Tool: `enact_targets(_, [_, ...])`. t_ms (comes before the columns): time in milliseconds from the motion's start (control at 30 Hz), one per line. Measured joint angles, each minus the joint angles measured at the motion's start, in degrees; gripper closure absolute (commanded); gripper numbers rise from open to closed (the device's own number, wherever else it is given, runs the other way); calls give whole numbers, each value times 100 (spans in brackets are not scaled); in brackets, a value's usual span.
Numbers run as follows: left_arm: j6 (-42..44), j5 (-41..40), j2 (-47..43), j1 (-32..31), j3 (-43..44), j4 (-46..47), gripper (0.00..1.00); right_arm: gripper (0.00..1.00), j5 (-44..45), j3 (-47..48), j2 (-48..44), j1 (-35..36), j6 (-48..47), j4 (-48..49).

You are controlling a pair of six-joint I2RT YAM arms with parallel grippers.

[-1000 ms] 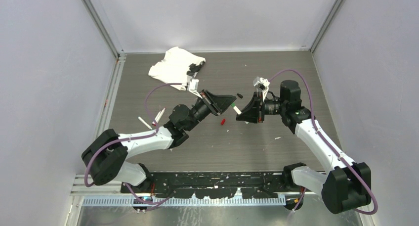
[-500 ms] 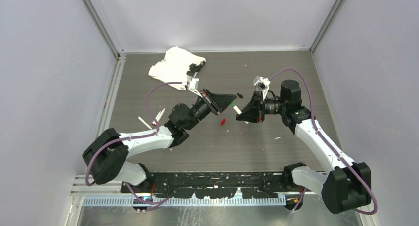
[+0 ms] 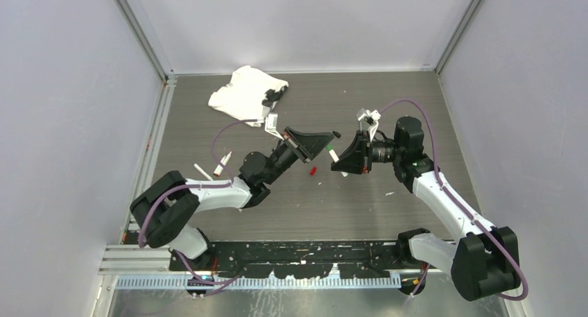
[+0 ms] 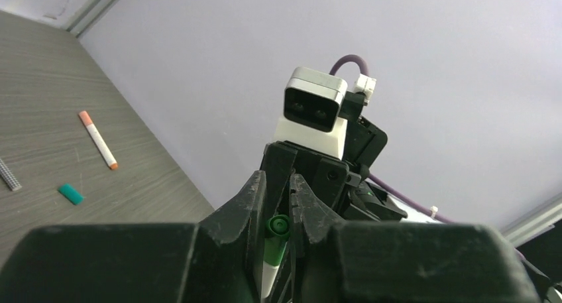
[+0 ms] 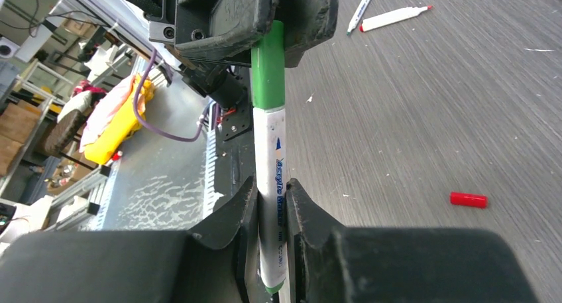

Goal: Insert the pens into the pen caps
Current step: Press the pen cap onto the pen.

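Your green cap [image 5: 268, 64] holds the end of the white pen [image 5: 272, 164], mid-air over the table [image 3: 388, 102] centre. The pen spans gripper to gripper, capped end leftward: left gripper [image 4: 278, 193] clamped on the cap, right gripper [image 5: 272, 200] clamped on the barrel.

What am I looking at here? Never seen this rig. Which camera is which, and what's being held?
Two small robot arms are bolted at the near edge of a table. The wide picture looks down from above and behind them. The other two come from a camera on each wrist. The left fingers pinch a green cap. The right fingers pinch a white pen, whose end sits in that cap. On the table lie a red cap, a teal cap, other pens and a white cloth.
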Motion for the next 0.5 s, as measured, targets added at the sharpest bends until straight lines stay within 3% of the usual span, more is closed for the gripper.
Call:
enact_targets(100, [-74, 35, -114, -13, -162, 79, 99, 99, -94, -127, -48, -13, 247, 317])
enact_targets(300, [79, 184, -839, -136, -289, -765, 99, 99, -413, -251, -179, -31, 520, 887])
enact_targets(500, [70, 175, -575, -334, -192, -435, 100, 99, -686, -352, -247, -101, 549, 986])
